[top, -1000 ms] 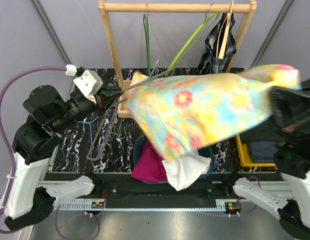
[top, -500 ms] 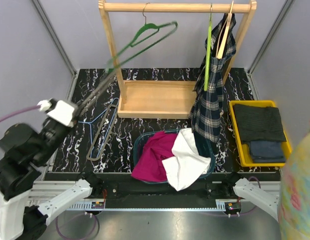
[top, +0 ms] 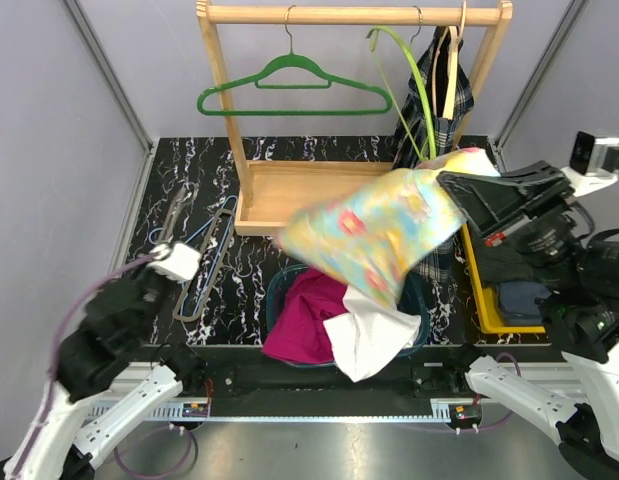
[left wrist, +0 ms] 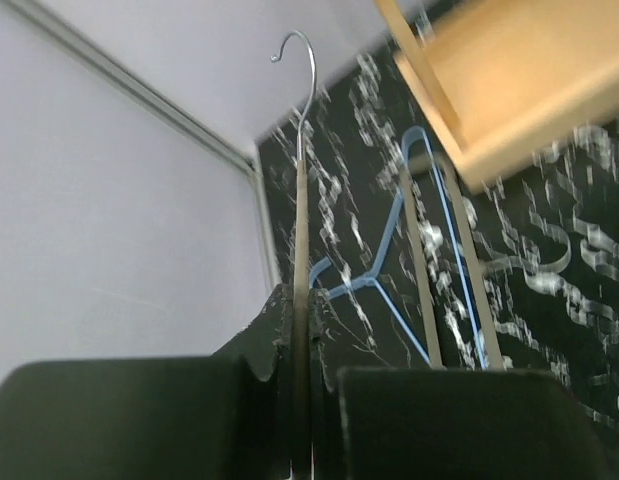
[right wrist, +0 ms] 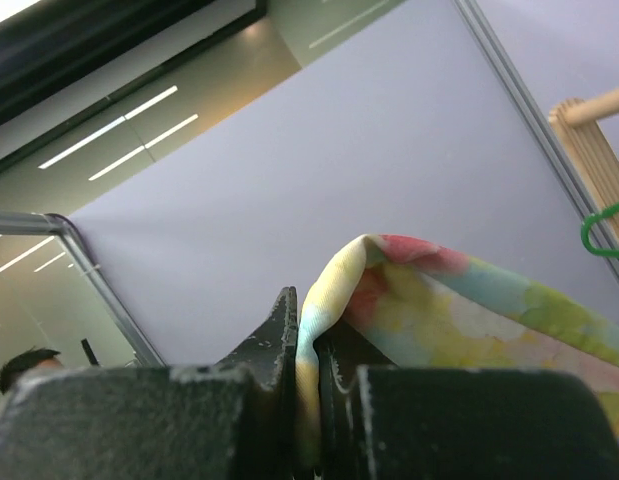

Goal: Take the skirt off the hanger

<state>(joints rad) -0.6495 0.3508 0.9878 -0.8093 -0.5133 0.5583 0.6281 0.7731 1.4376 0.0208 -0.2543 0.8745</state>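
After it swung away, the skirt is back over the basket.

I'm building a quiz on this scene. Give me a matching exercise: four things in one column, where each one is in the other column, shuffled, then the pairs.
1 floral skirt
2 dark green hanger
3 grey hanger
4 blue hanger

a lying on the table
b clamped in the left pincer
c hanging from the wooden rail
d clamped in the right pincer

Pairs: 1-d, 2-c, 3-b, 4-a
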